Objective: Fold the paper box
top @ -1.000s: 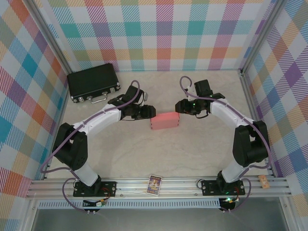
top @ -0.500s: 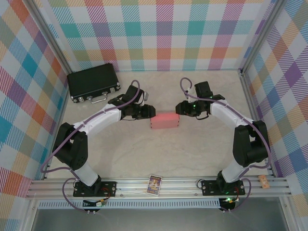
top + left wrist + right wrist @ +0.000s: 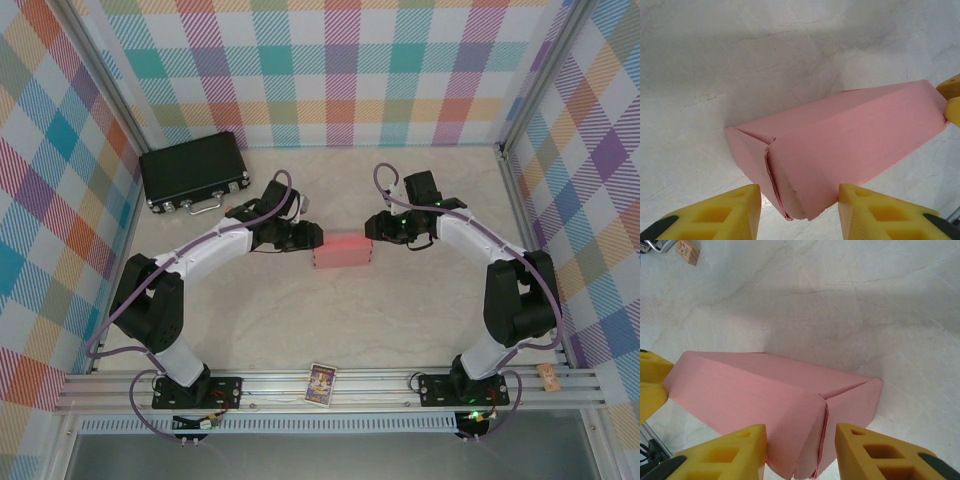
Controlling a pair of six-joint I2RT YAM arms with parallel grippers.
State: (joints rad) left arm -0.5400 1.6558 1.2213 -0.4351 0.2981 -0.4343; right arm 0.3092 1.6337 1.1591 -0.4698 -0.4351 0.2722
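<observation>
Paper box (image 3: 342, 250) lies formed, mid-counter (image 3: 400, 310). My left hand (image 3: 313, 236) and right hand (image 3: 371, 226) each stand part-open astride one end, gripping it. Risk: end flaps look loose; an uneven squeeze could crush a wall or skid the box.

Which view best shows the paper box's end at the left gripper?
Left wrist: paper box end close up at the left gripper, flap seam clear. Top external: whole box, small. Right wrist: the opposite end.
</observation>
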